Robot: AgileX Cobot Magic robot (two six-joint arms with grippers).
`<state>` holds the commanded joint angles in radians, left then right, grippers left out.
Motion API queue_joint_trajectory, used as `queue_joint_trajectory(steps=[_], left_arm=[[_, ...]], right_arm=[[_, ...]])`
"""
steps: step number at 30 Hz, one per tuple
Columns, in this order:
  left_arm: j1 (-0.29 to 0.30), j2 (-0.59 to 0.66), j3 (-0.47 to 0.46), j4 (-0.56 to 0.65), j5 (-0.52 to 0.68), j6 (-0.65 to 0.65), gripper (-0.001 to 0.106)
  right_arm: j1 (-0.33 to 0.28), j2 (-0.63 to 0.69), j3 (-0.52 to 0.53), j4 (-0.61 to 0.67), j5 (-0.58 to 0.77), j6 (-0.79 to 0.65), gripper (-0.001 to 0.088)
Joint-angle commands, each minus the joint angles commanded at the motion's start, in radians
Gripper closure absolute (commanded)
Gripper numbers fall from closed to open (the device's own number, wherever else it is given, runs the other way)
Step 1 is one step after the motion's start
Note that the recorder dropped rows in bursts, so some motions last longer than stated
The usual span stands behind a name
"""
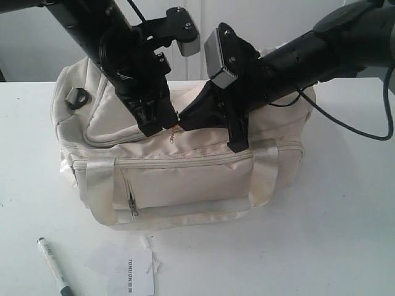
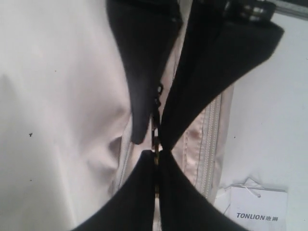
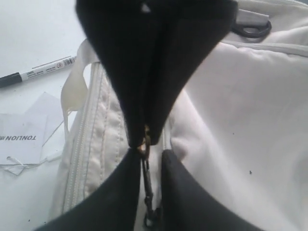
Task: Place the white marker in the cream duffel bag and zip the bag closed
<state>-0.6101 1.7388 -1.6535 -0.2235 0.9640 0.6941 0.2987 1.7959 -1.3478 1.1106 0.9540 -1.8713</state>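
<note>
Both tools, left (image 1: 165, 123) and right (image 1: 185, 118), meet tip to tip on top of the duffel bag (image 1: 185, 179); marker (image 1: 54, 266) and paper tag (image 1: 131, 276) lie on the tabletop (image 1: 321, 234), in front, well apart from them.

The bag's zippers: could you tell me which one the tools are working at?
The curved top zipper on the cream duffel bag, beneath both tools; the front pocket zippers lie lower, untouched.

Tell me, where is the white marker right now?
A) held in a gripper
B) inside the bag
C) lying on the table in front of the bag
C: the white marker lies on the table in front of the cream duffel bag, beside the paper tag.
</note>
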Motion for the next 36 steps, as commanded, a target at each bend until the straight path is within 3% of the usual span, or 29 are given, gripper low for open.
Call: queue_joint_trajectory(steps=[2,5,10,12,14,16,20,25,28,32,36], left_arm=[[0.000,0.000,0.000,0.000,-0.002,-0.010,0.105],[0.000,0.000,0.000,0.000,-0.002,-0.023,0.105],[0.000,0.000,0.000,0.000,-0.002,-0.119,0.105],[0.000,0.000,0.000,0.000,-0.005,-0.124,0.105],[0.000,0.000,0.000,0.000,-0.006,-0.155,0.105],[0.000,0.000,0.000,-0.002,-0.006,-0.165,0.105],[0.000,0.000,0.000,-0.007,-0.008,-0.167,0.105],[0.000,0.000,0.000,-0.007,-0.008,-0.167,0.105],[0.000,0.000,0.000,-0.007,-0.006,-0.167,0.105],[0.000,0.000,0.000,-0.009,-0.006,-0.167,0.105],[0.000,0.000,0.000,-0.008,-0.006,-0.177,0.105]], right_arm=[[0.000,-0.027,0.000,-0.096,-0.069,0.058,0.0402],[0.000,-0.068,0.000,-0.279,-0.114,0.187,0.0404],[-0.002,-0.128,0.000,-0.338,-0.154,0.229,0.0404],[-0.002,-0.126,0.000,-0.339,-0.218,0.385,0.0404],[0.000,-0.124,0.000,-0.335,-0.198,0.487,0.0404],[0.003,-0.119,0.000,-0.342,-0.125,0.456,0.0404],[0.003,-0.110,0.000,-0.344,-0.183,0.435,0.0404],[0.003,-0.080,0.000,-0.413,-0.152,0.397,0.0406],[0.003,-0.061,0.000,-0.432,-0.154,0.398,0.0497],[0.003,-0.067,0.000,-0.430,-0.171,0.397,0.0870],[0.003,-0.080,0.000,-0.432,-0.175,0.397,0.0868]])
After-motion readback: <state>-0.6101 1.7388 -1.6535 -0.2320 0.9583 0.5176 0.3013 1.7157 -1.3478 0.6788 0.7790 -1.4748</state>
